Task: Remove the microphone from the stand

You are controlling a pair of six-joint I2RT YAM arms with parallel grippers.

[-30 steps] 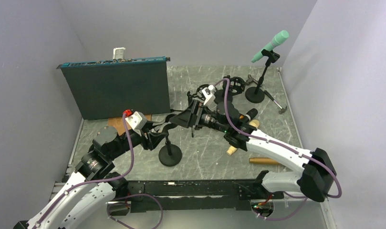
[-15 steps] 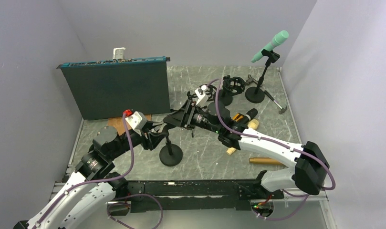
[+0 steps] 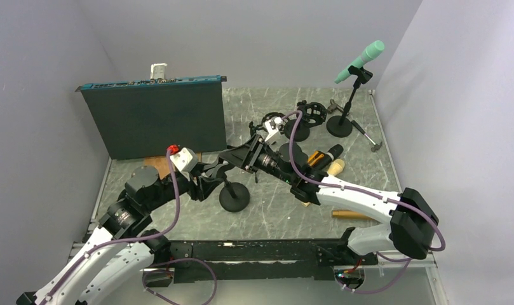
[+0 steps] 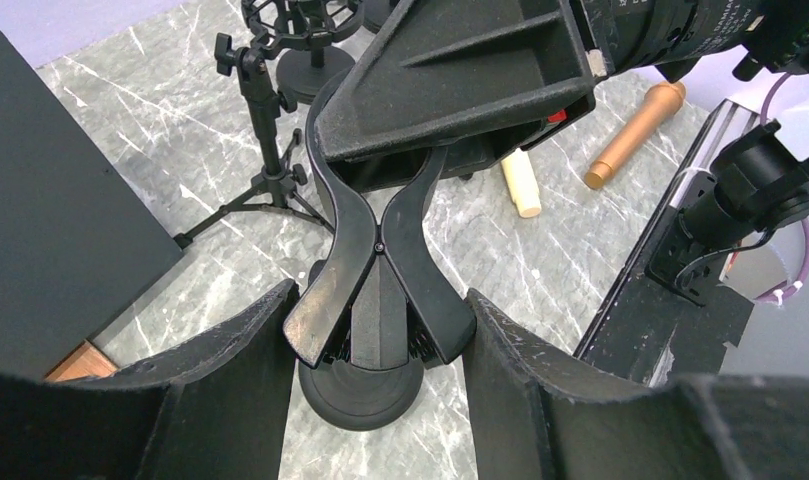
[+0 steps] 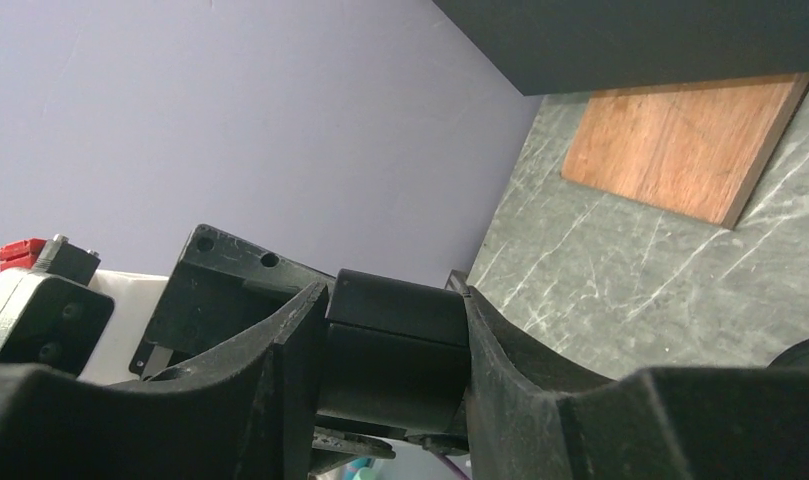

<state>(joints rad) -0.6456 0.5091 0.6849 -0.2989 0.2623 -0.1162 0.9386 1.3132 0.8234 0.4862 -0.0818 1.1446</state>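
— What is on the left of the overhead view?
— A dark panel (image 3: 152, 121) stands upright at the upper left. A wooden board (image 3: 154, 164) lies flat on the tabletop (image 3: 267, 206) at its foot.
— And the left pincer?
— The left pincer (image 4: 380, 300) is clenched on the two handles of a black spring clip (image 4: 365, 240), one finger against each. The round base of the stand (image 4: 360, 395) shows directly below, at the lower centre of that wrist view.
— The right one?
— Just left of centre, the right pincer (image 5: 392, 305) is clamped on the microphone (image 5: 395, 365), a black barrel filling the gap between its fingers. The pincer covers the clip's upper end, so it is unclear whether the barrel sits in the clip's jaws.
— Farther right?
— A green microphone (image 3: 362, 58) on its own stand, at the upper right, well apart.
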